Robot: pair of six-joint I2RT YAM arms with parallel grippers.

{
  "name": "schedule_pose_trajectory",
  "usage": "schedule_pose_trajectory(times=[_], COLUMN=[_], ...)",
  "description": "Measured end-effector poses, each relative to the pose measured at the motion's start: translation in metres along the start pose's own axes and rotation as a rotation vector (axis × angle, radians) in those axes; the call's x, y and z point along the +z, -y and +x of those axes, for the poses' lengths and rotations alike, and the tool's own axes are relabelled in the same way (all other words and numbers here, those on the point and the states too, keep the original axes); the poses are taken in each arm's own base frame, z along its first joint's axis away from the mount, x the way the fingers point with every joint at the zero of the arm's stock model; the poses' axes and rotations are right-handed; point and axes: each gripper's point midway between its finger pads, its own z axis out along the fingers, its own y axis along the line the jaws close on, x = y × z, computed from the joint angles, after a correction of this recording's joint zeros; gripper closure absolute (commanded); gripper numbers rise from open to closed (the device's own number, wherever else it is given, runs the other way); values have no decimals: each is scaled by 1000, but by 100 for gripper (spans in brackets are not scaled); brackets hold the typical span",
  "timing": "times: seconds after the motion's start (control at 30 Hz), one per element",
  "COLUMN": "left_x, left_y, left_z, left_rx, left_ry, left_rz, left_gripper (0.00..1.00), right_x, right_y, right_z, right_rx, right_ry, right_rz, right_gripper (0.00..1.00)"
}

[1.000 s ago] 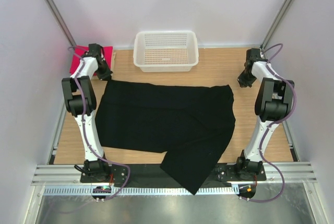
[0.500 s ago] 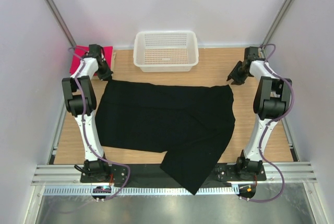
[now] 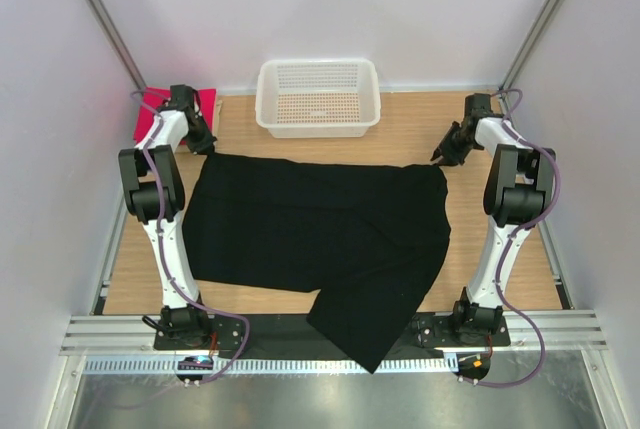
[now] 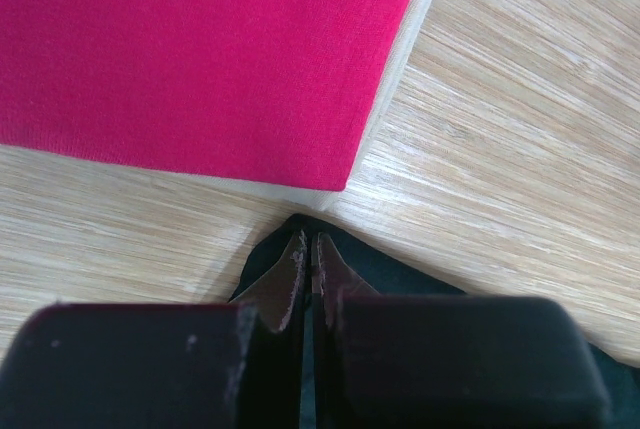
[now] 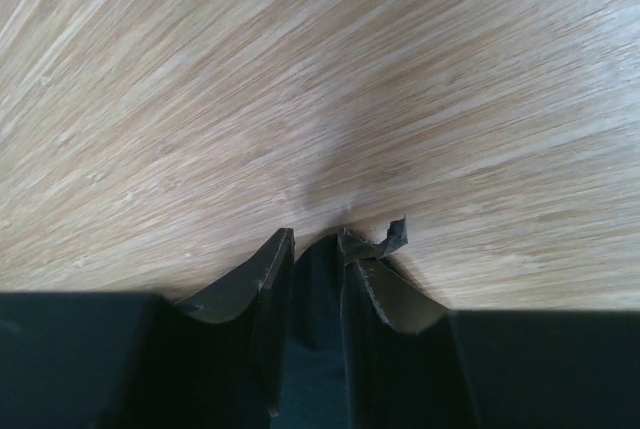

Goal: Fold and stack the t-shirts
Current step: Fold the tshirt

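We see the black t-shirt (image 3: 320, 224) lying lengthwise left-to-right. The left gripper (image 4: 309, 242) pinches its corner; the right gripper (image 5: 315, 241) stands slightly apart.

black t-shirt (image 3: 320, 229), pink-red t-shirt (image 4: 200, 49), white mesh basket (image 3: 318, 130), pale wood-grain table (image 3: 415, 134)

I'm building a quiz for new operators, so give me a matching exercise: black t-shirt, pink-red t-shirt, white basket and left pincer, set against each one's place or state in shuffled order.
Things
1. black t-shirt
2. pink-red t-shirt
3. white basket
4. left pincer

Places or states
A. centre back
B. back-left corner
C. spread across the middle
D. shut on the black t-shirt's far-left corner

Pairs: 1-C, 2-B, 3-A, 4-D
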Motion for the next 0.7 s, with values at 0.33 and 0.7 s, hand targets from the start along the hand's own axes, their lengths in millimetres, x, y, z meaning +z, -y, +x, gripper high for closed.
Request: schedule_pose_trajectory(times=[0.33,0.7], left_x=[0,0], left_y=[0,0], left_z=[0,0], left_rx=[0,0], left_ry=[0,1], left_rz=[0,-2], left_gripper=[100,100], right_x=[1,1], right_y=[7,12], right_z=[7,6], right_rx=[-19,-7], right_ry=[-15,-1], right_rz=[19,52], right_gripper=[69,99])
